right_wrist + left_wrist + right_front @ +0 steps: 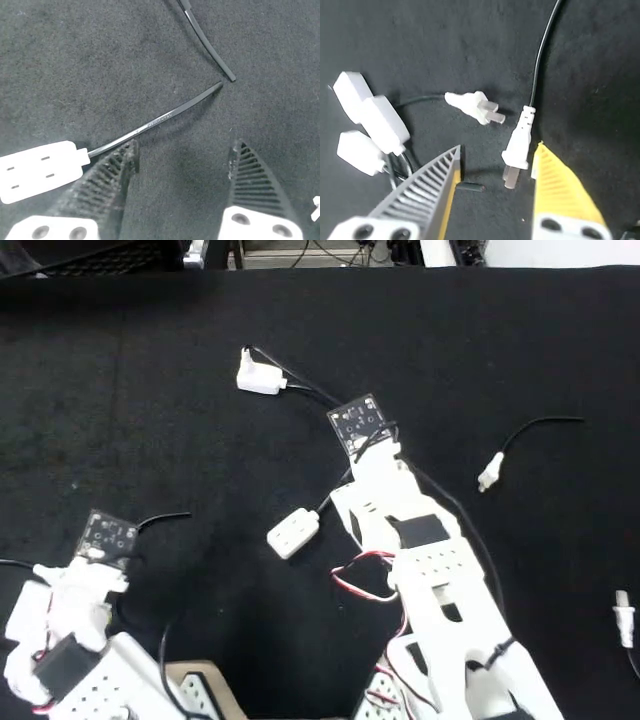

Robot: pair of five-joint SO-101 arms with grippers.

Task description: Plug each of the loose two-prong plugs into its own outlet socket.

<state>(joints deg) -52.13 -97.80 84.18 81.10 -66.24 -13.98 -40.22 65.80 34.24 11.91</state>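
Black cloth table [150, 420]. From the high view we see a white outlet block [293, 532] mid-table, just beside the middle arm [420, 560], its cord running under that arm. A white adapter [258, 375] lies farther back, one loose plug [490, 472] sits well apart on a short black lead, and another plug [624, 618] is at the table edge. A second arm [70, 620] sits in the near corner (we can't pin sides from this view alone). In the left wrist view, the left gripper [498, 146] has its jaws partly open, holding nothing. A corded plug [519, 142] lies between the fingers, hard against the yellow finger [555, 185]. A shorter plug [475, 106] lies just beyond it. Three white blocks [380, 122] cluster near the grey finger [430, 185]. In the right wrist view, the right gripper [185, 145] is also open and empty, over cloth. A slotted outlet [40, 170] sits just beside one finger, and its black cord [155, 120] ends ahead of the jaws, near a second cord end [205, 47].
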